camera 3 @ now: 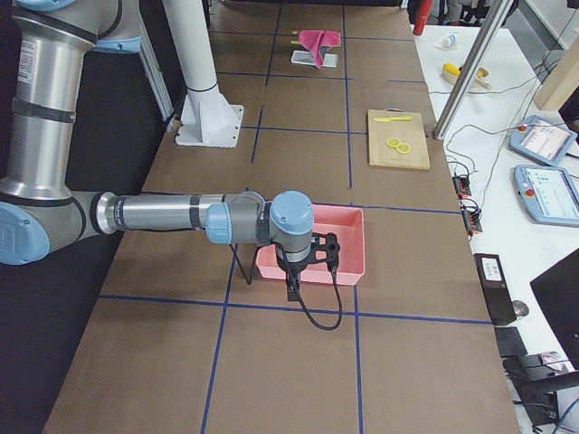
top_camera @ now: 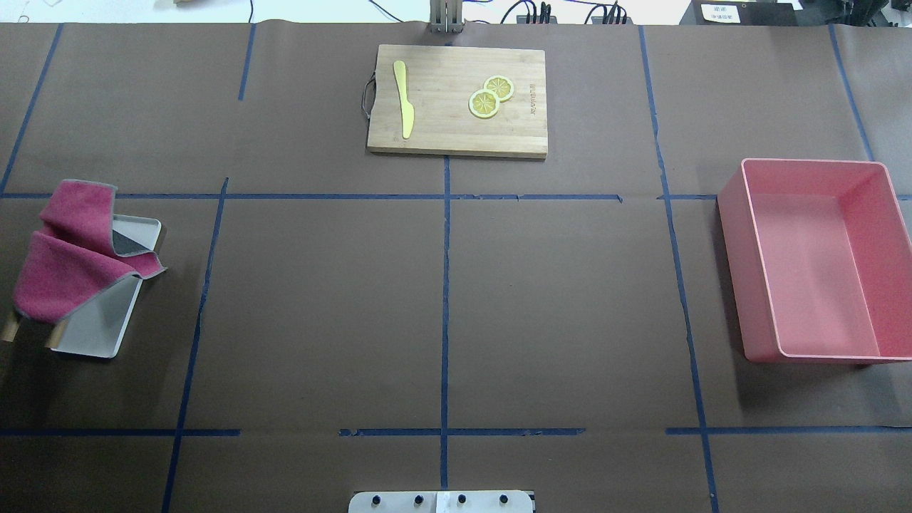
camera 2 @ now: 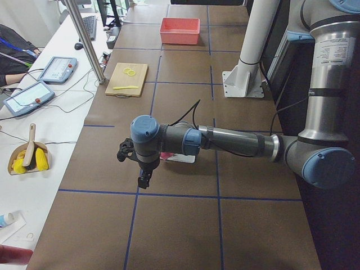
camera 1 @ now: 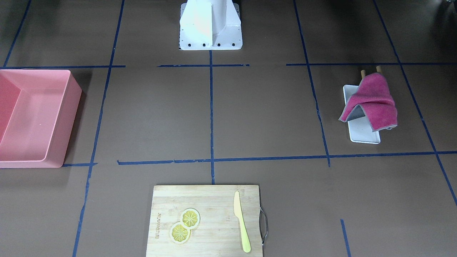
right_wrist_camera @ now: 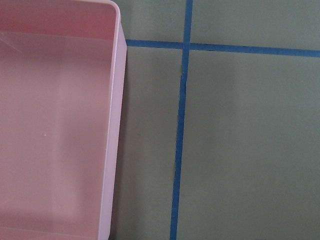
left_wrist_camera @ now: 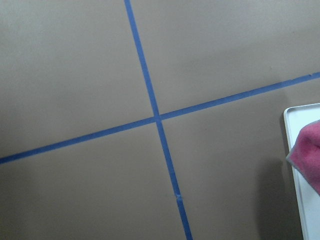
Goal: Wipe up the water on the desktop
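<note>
The desktop point(top_camera: 320, 306) is a matte brown surface marked by blue tape lines; I see no water on it. A magenta cloth point(top_camera: 64, 263) lies crumpled over a white tray point(top_camera: 92, 335) on my left side, and it also shows in the front view point(camera 1: 375, 103). My left gripper point(camera 2: 143, 180) hangs over the desktop just outside the tray; I cannot tell whether it is open or shut. My right gripper point(camera 3: 292, 289) hangs beside the pink bin; I cannot tell its state either. Neither gripper shows in the overhead, front or wrist views.
A pink bin point(top_camera: 819, 263) stands on the right side. A wooden cutting board point(top_camera: 456, 100) at the far middle carries a yellow knife point(top_camera: 404, 100) and two lemon slices point(top_camera: 491, 96). The white robot base point(camera 1: 210, 25) is at the near edge.
</note>
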You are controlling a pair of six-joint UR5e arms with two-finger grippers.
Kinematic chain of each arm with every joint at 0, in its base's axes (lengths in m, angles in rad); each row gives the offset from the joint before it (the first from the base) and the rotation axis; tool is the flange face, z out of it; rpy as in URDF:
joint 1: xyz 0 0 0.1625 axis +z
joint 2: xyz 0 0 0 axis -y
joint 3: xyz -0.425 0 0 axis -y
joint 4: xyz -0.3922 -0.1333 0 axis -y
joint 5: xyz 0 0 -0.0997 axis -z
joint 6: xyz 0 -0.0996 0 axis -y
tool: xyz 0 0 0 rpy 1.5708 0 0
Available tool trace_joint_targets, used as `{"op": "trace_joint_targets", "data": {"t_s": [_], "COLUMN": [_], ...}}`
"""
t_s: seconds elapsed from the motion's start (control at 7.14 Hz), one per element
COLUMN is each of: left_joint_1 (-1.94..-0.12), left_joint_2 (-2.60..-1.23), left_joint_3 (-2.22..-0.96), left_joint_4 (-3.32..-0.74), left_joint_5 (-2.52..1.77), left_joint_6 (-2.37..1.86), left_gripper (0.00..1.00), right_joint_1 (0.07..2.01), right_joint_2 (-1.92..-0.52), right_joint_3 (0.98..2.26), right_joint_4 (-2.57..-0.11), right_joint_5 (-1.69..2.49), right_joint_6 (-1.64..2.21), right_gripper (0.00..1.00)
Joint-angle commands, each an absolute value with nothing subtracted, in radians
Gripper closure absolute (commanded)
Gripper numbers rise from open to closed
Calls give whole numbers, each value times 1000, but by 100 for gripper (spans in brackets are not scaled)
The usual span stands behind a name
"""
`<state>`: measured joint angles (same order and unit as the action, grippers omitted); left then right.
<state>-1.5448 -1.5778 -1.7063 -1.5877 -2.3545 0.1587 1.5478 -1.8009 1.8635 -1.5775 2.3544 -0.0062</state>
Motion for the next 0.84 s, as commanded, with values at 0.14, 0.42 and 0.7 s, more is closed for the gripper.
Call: {"op": "trace_joint_targets", "data": {"t_s": [0.14, 0.42, 0.7], "left_joint_1": [-1404, -1300, -1215], "left_joint_2": [-1568, -1546, -1520], "left_joint_3": [-1710, -1735, -1796], "left_joint_4": [-1856, -1997, -1996], "left_joint_5": [-2345, -2338, -2298], "left_joint_6": [-289, -509, -537], "left_gripper": [0, 0, 0], "right_joint_1": [1548, 1548, 1548], "right_joint_2": [-1801, -1801, -1801], "right_joint_3": [1867, 1868, 1867], "right_joint_4": [-1577, -1577, -1577], "right_joint_5": [2355, 2355, 2355], "right_joint_6": [-6, -8, -8], "right_gripper": [0, 0, 0]}}
